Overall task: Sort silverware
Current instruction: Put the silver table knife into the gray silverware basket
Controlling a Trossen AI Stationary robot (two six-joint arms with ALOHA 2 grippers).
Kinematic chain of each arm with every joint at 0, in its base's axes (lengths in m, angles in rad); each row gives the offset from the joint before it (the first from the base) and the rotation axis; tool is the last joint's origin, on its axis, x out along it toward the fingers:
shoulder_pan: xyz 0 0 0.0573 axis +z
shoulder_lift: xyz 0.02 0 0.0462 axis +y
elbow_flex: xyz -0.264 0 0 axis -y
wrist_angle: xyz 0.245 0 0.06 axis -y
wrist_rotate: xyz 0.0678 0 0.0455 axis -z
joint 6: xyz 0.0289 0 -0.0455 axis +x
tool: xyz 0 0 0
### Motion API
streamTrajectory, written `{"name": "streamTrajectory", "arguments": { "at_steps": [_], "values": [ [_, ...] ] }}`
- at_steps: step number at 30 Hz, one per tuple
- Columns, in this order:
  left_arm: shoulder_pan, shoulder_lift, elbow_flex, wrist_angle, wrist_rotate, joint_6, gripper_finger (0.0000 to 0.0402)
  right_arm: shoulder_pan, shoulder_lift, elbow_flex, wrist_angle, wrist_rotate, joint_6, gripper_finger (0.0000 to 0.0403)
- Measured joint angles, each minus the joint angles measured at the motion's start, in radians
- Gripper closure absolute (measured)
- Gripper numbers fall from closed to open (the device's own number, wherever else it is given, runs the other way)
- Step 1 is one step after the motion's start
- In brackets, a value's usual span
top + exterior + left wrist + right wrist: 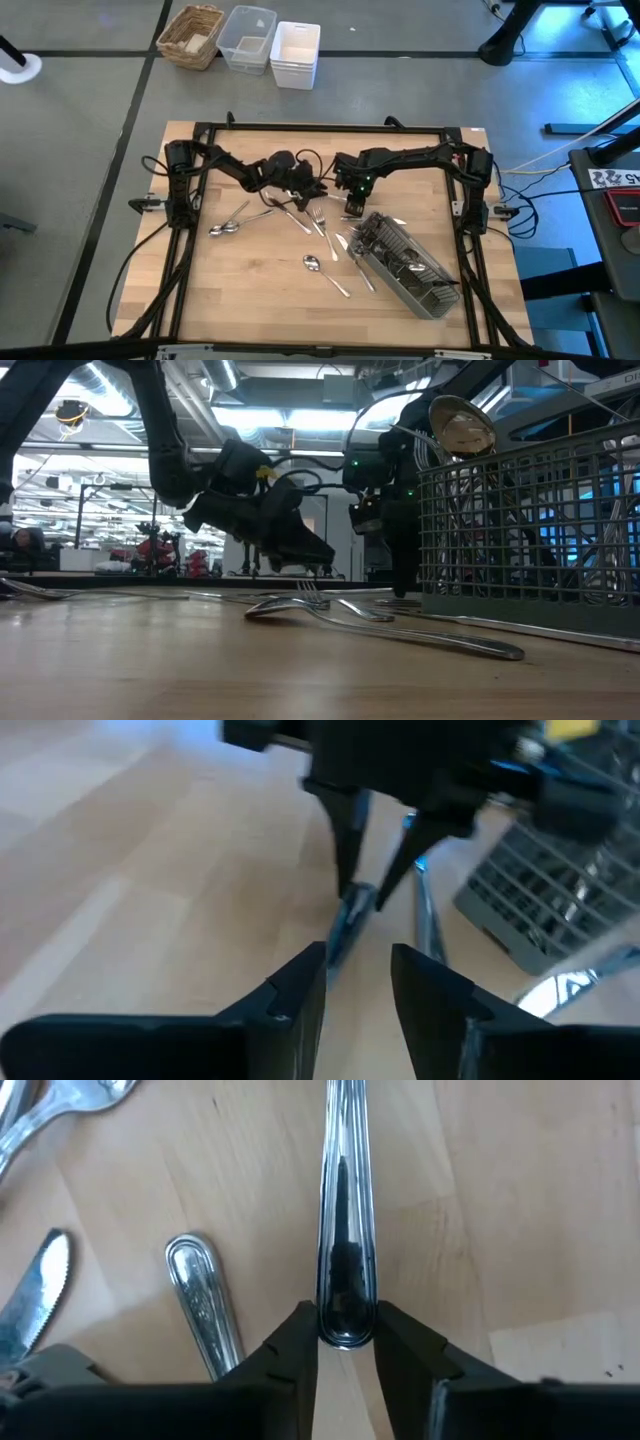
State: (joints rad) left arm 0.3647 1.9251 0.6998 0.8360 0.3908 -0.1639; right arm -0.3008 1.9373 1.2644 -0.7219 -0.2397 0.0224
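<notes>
Right gripper (pixel 345 1342) is clamping a silverware handle (pixel 346 1230) between its fingers, shown by both wrist views; left gripper (pixel 358 985) is standing apart, empty, facing it.

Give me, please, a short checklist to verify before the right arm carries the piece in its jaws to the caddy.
1. Grip: ok. The right gripper has its jaws closed on the end of a silverware handle.
2. Left gripper: ok, jaws open. Whether it touches the handle: cannot tell.
3. Kind of piece: cannot tell. Its head is out of view.
4. Neighbours: ok. A second handle and a knife lie beside the held one, apart from it.
5. Caddy: ok. It sits on the table close to the right gripper, with pieces already inside.
</notes>
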Motion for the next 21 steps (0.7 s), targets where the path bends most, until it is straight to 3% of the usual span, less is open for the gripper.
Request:
{"name": "streamTrajectory", "arguments": {
  "at_steps": [5,12,21],
  "values": [
    [-0.033,-0.001,0.0,-0.043,-0.003,0.152,0.029,-0.001,0.0,0.0,0.007,-0.051,0.029,0.0318],
    [-0.075,-0.001,0.001,-0.146,-0.101,0.421,0.029,-0.001,-0.001,0.0,0.043,-0.123,0.059,0.0316],
    [-0.1,-0.003,0.002,-0.15,-0.181,0.464,0.029,-0.001,-0.002,0.001,0.051,-0.172,0.086,0.0316]
  ]
}}
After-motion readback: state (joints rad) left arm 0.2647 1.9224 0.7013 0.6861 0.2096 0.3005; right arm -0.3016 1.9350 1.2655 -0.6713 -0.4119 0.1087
